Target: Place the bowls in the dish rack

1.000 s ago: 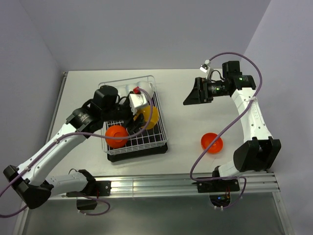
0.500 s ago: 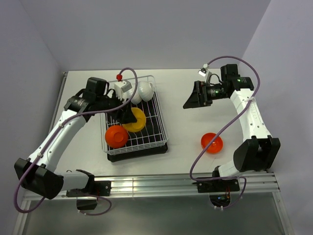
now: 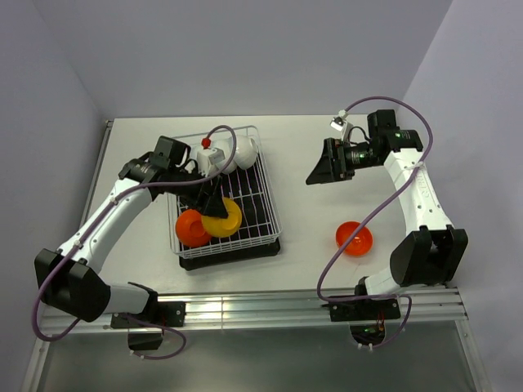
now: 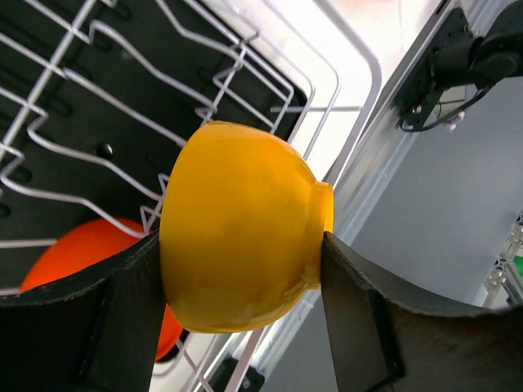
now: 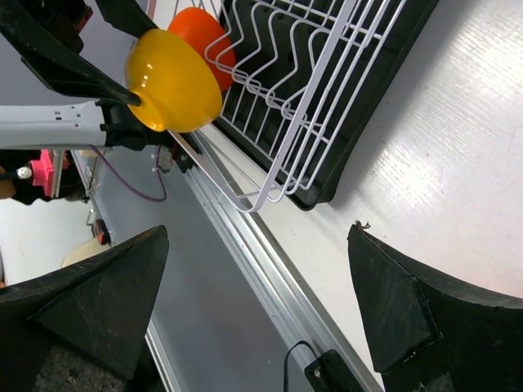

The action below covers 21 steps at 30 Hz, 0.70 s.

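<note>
My left gripper [image 3: 214,204] is shut on a yellow-orange bowl [image 3: 225,217], holding it over the near part of the white wire dish rack [image 3: 263,184]. In the left wrist view the yellow bowl [image 4: 237,224] fills the space between the fingers. A red-orange bowl [image 3: 190,228] stands in the rack's near left corner, and it shows in the left wrist view [image 4: 78,253]. White bowls [image 3: 239,150] sit at the rack's far end. A second red-orange bowl [image 3: 355,238] lies on the table at the right. My right gripper [image 3: 320,166] is open and empty, held above the table right of the rack.
The rack stands on a black drip tray [image 3: 233,251]. The right wrist view shows the rack's wires [image 5: 310,98], the tray and the aluminium rail [image 5: 261,269] at the table's near edge. Grey walls enclose the table at back and sides.
My left gripper has carried the yellow bowl toward the near end of the rack, closer to the red-orange bowl. The right arm has barely moved.
</note>
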Tool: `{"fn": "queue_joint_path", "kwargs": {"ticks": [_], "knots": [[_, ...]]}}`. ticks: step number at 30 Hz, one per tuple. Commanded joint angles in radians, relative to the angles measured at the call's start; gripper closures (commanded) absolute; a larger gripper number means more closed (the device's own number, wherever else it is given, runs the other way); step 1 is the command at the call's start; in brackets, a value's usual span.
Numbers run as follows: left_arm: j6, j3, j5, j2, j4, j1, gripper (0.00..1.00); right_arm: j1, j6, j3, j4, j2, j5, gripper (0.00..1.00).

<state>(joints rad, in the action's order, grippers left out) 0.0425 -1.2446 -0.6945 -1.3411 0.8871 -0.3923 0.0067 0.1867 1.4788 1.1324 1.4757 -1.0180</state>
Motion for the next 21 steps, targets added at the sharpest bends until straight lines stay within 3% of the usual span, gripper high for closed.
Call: {"fn": "queue_joint_path", "kwargs": {"ticks": [1, 7, 21], "knots": [[0.023, -0.003, 0.003, 0.010, 0.035, -0.002, 1.00, 0.001, 0.020, -0.005, 0.009, -0.009, -0.017, 0.03], [0.036, 0.000, 0.096, 0.002, 0.105, -0.003, 1.00, 0.001, 0.025, -0.011, 0.010, -0.003, -0.016, 0.03], [-0.013, -0.010, 0.121, -0.092, 0.130, -0.023, 0.96, 0.001, 0.027, 0.000, 0.026, 0.009, -0.022, 0.02]]}}
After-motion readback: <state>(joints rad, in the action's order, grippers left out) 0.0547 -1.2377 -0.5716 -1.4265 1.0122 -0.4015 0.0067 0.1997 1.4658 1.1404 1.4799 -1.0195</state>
